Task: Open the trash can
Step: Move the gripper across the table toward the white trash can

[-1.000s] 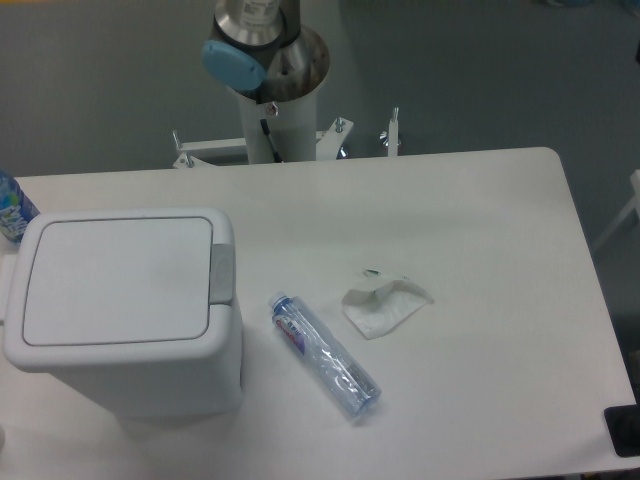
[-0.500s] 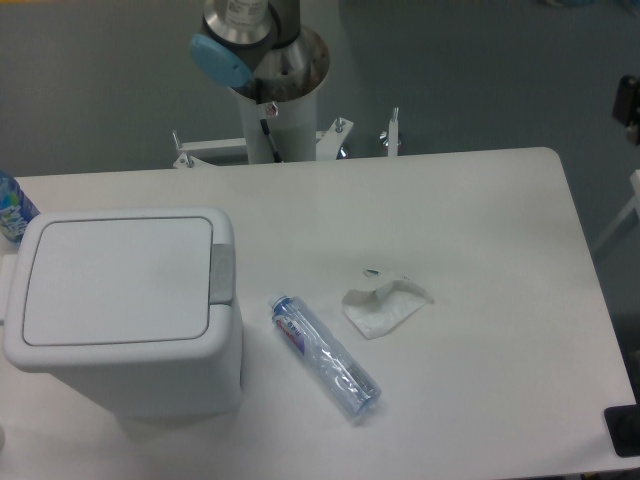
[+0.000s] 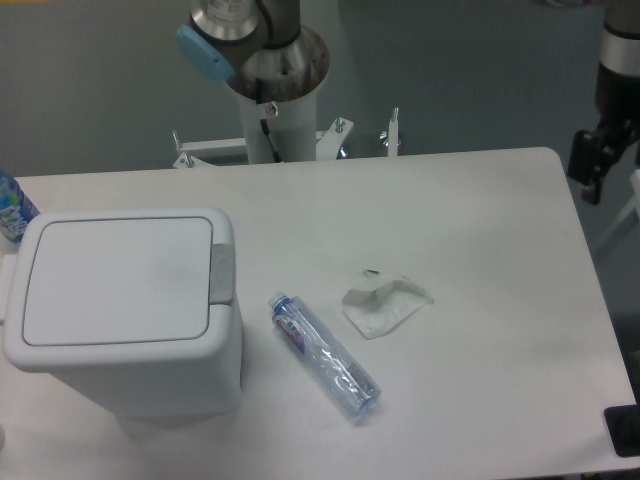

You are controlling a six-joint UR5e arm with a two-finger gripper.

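Note:
The trash can [image 3: 120, 310] is a big white boxy bin standing on the left part of the table. Its flat lid [image 3: 115, 278] lies shut, and the small grey push tab [image 3: 222, 272] sits on the lid's right edge. My gripper [image 3: 597, 178] hangs dark at the far right edge of the view, above the table's right rear corner and far from the bin. It is partly cut off by the frame, and nothing shows between its fingers.
A clear plastic bottle [image 3: 325, 357] lies on its side just right of the bin. A crumpled white tissue [image 3: 385, 303] rests mid-table. A blue-labelled bottle [image 3: 10, 210] stands at the left edge. The arm's base [image 3: 275, 90] rises behind the table. A black object [image 3: 625, 430] sits bottom right.
My gripper has come into view at the right edge, further in than half a second ago. The arm's blue-capped joint at the base has swung left. Nothing on the table has moved.

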